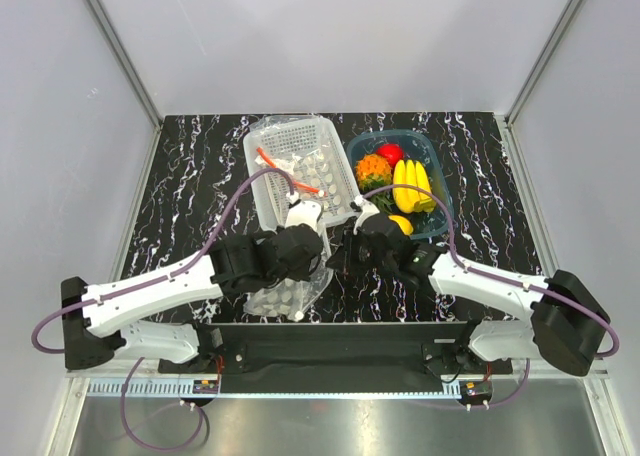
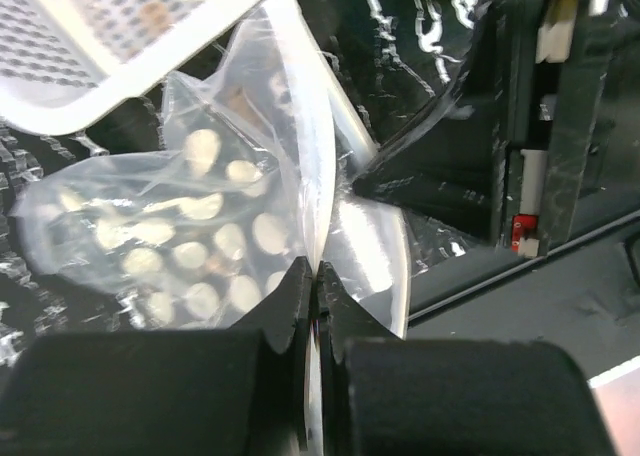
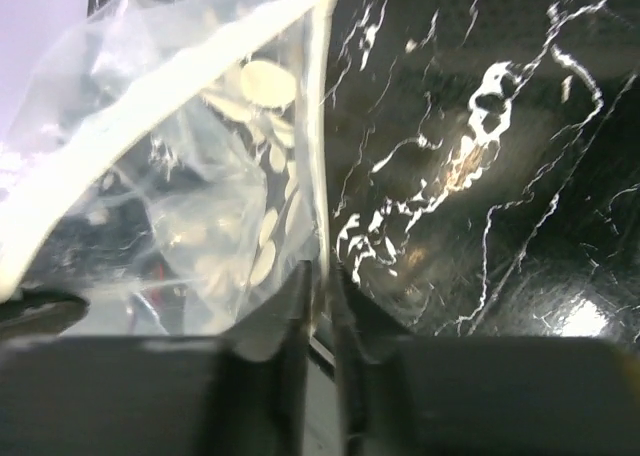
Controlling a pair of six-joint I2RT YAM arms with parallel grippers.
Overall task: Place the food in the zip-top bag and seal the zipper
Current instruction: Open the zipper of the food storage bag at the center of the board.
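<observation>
Clamped tight on the zipper from both sides: left gripper and right gripper, each pinching the mouth edge of the zip-top bag. Likely to slip free or stay collapsed if tugged unevenly, leaving no opening. Crumpled, clear, dotted white, seemingly empty, sagging toward the tabletop at 6 o'clock of the white basket. Farther off at 1 o'clock, in the blue-tinted tub, not yet bagged: lemon, banana bunch, orange piece, red fruit.

- I see my left arm reaching forward and inward; its claw is pinched tight on the zip-top bag
- my right arm angles inward, wrists nearly meeting; its claw clamps the same bag's edge
</observation>
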